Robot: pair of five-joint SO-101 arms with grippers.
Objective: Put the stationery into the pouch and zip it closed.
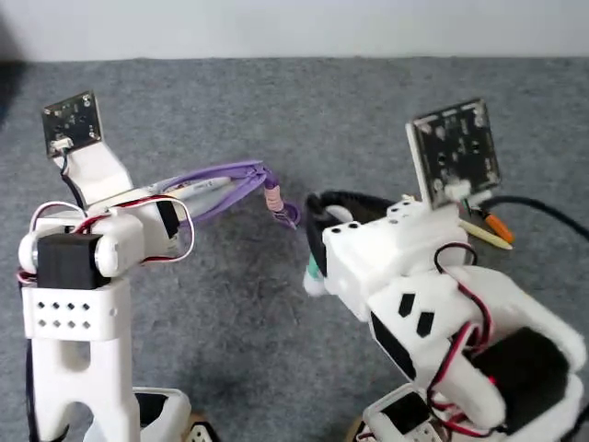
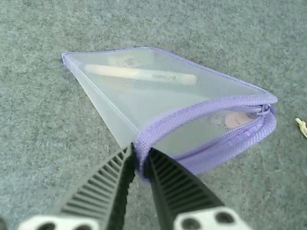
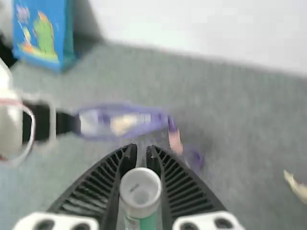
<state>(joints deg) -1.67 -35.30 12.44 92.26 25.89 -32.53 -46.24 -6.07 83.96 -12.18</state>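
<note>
My left gripper (image 2: 139, 157) pinches the pouch (image 2: 163, 103) rim and my right gripper (image 3: 140, 152) clamps a tube (image 3: 139, 192). I'm loading, I judge; next I must align the tube with the opening.

The pouch (image 1: 216, 184), shared by all three views, is looked down on from a fixed camera high behind both arms. It is seen close up along the left gripper (image 2: 139, 155), and from farther off along the right gripper (image 3: 141, 149), past the white tube (image 3: 140, 189) held there.
</note>
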